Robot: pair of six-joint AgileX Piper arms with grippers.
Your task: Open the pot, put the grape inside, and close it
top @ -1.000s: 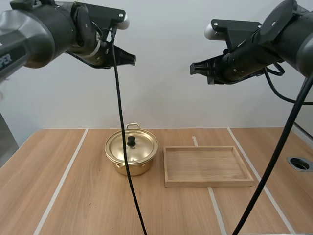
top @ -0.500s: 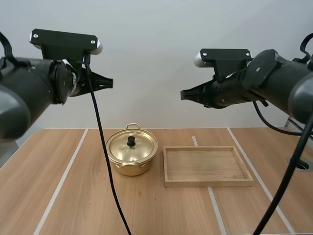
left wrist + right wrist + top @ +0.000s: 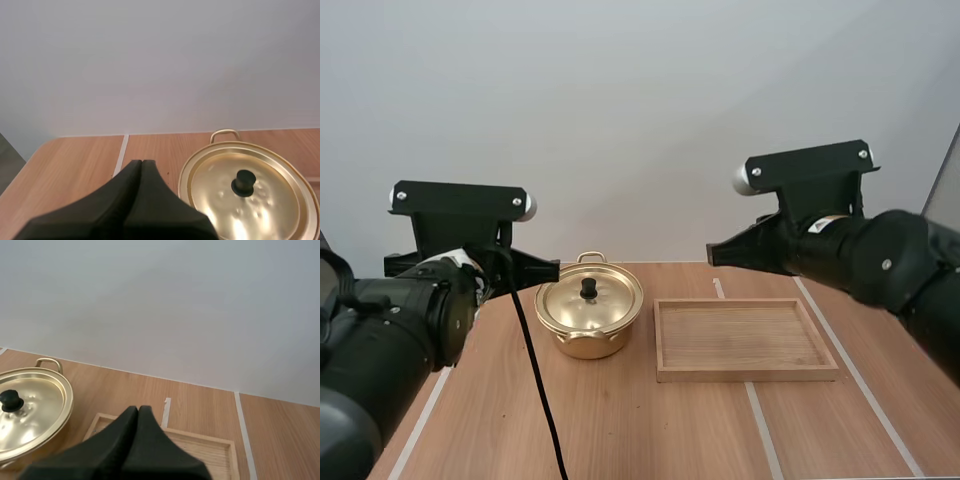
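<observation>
A gold pot [image 3: 588, 318] stands mid-table with its lid on; the lid [image 3: 249, 192] carries a black knob [image 3: 588, 289]. My left gripper [image 3: 552, 268] hangs above the table just left of the pot, shut, its fingers [image 3: 141, 170] lying together as one dark wedge. My right gripper [image 3: 713, 256] is shut too, raised near the front edge of the wooden tray [image 3: 741, 338]; its tips [image 3: 138, 412] point toward the tray [image 3: 220, 452], with the pot [image 3: 27, 407] off to the side.
The tray lies right of the pot and holds nothing. White tape lines [image 3: 765, 430] run along the wooden table top [image 3: 650, 430]. A plain wall backs the table.
Both arms have dropped lower and drawn back toward the camera, their grippers still well above the table. The pot and tray have not moved.
</observation>
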